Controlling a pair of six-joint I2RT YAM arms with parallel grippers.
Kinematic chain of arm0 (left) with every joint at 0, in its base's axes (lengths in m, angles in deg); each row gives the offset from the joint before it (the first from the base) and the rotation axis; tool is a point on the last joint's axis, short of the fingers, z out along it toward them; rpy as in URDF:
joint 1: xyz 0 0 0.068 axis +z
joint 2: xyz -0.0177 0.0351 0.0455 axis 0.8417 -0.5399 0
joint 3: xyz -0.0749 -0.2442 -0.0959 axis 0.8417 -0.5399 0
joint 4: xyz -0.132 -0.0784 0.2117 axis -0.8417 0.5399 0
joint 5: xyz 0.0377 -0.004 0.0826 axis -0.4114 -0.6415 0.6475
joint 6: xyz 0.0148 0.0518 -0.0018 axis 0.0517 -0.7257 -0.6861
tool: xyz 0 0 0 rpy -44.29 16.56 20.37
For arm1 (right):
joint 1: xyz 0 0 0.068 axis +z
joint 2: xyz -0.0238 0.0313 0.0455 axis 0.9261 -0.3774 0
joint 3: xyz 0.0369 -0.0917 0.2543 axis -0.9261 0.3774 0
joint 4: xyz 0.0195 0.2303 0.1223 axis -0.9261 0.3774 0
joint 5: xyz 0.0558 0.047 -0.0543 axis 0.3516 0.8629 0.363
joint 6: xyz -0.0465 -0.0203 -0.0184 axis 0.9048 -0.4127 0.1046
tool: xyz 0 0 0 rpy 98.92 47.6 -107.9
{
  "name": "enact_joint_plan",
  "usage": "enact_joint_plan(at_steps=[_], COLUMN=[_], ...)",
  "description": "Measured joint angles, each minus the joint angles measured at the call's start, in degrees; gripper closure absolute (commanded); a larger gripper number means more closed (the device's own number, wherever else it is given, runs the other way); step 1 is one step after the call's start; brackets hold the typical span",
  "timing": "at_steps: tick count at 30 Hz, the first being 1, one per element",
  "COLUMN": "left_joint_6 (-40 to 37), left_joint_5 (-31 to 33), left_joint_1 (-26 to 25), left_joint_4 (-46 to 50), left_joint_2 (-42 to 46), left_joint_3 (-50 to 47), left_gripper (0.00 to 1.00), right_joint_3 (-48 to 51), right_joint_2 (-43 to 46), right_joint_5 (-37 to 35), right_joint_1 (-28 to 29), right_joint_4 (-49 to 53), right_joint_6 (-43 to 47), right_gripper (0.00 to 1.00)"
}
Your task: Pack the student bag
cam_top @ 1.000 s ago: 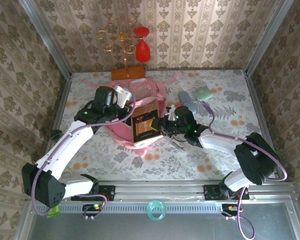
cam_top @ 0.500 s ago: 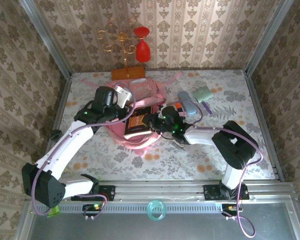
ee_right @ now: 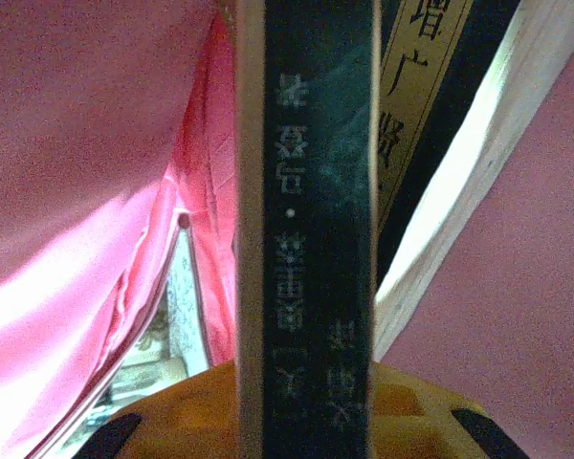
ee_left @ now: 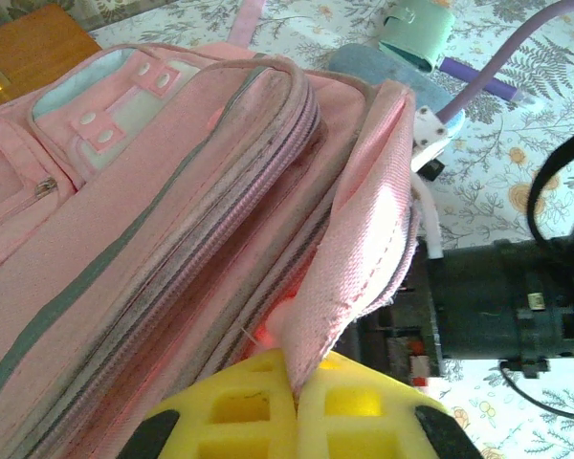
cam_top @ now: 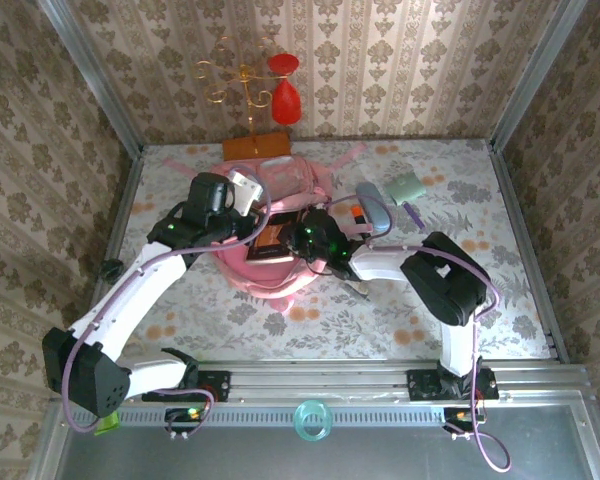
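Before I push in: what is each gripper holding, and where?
Left gripper pinches the student bag by its opening flap; right gripper clamps the book at its spine edge.

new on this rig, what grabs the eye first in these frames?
The big pink student bag sits mid-table and dominates the scene. The left end effector is shut on a flap of its opening, and the right end effector grips a dark book with Chinese lettering on its spine, partly inside the bag. At the table's far edge, a red ornament hangs on a gold stand.
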Motion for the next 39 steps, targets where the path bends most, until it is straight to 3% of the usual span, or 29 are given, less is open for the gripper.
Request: enact_joint_plan(at_steps=[9, 12, 16, 18, 23, 30, 35, 39], left_joint_6=[0.0, 0.0, 0.0, 0.1, 0.8, 2.9, 5.2, 7.6], left_joint_5=[0.6, 1.0, 1.3, 1.4, 1.9, 3.2, 5.6, 6.6], left_joint_1=[-0.5, -0.5, -0.5, -0.7, -0.8, -1.1, -3.1, -3.0], left_joint_4=[0.0, -0.1, -0.2, -0.3, -0.4, -0.4, -1.6, -3.3], left_joint_2=[1.1, 1.9, 2.0, 2.0, 2.0, 2.0, 2.6, 5.0], left_joint_3=[0.0, 0.0, -0.1, -0.1, -0.4, -0.4, -2.8, -9.0], left_gripper=[1.00, 1.00, 1.00, 1.00, 1.00, 1.00, 1.00, 1.00], right_joint_3=[-9.0, -10.7, -10.6, -8.8, -0.7, 13.5, 18.2, 18.2], right_joint_2=[-8.0, -10.1, -10.1, -8.7, -1.3, 15.1, 29.7, 37.6], right_joint_5=[-8.3, -11.4, -13.8, -14.1, -14.1, -13.0, -11.5, -10.0], right_joint_1=[1.5, 2.0, 2.1, 2.0, 2.0, 2.0, -0.3, -5.9], right_joint_4=[-2.1, -3.1, -3.0, -3.2, -2.2, -0.5, 11.2, 19.6], right_joint_6=[0.7, 0.7, 3.2, 4.8, 8.3, 15.0, 23.5, 32.6], right_gripper=[0.88, 0.74, 0.44, 0.41, 0.33, 0.32, 0.30, 0.30])
